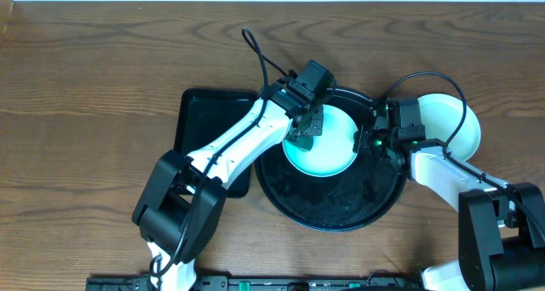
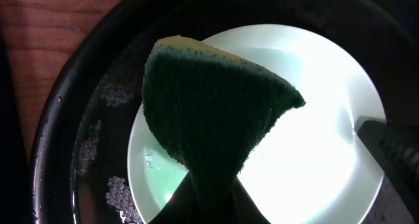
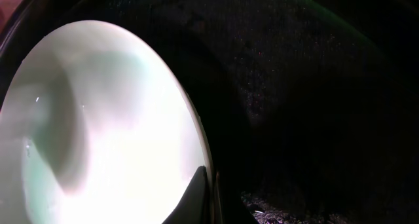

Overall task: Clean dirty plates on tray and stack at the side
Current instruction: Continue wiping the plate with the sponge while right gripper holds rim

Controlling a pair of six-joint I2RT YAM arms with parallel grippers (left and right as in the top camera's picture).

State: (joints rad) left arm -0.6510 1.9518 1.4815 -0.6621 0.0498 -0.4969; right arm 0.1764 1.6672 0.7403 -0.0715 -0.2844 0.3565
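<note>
On the round black tray [image 1: 294,197] a pale mint-green plate [image 1: 328,155] stands tilted, wet and shiny. My left gripper [image 1: 305,128] is shut on a dark green sponge [image 2: 216,112] with a yellow back, held against the plate's [image 2: 314,165] upper left part. My right gripper [image 1: 368,142] is shut on that plate's right rim; in the right wrist view its fingers [image 3: 196,201] pinch the edge of the plate [image 3: 98,132]. A white plate [image 1: 456,121] lies on the table to the right of the tray, partly under my right arm.
A smaller rectangular black tray [image 1: 209,121] lies left of the round tray, under my left arm. Soap foam [image 2: 121,191] dots the wet floor of the round tray [image 2: 72,132]. Bare wooden table [image 1: 85,95] surrounds both trays.
</note>
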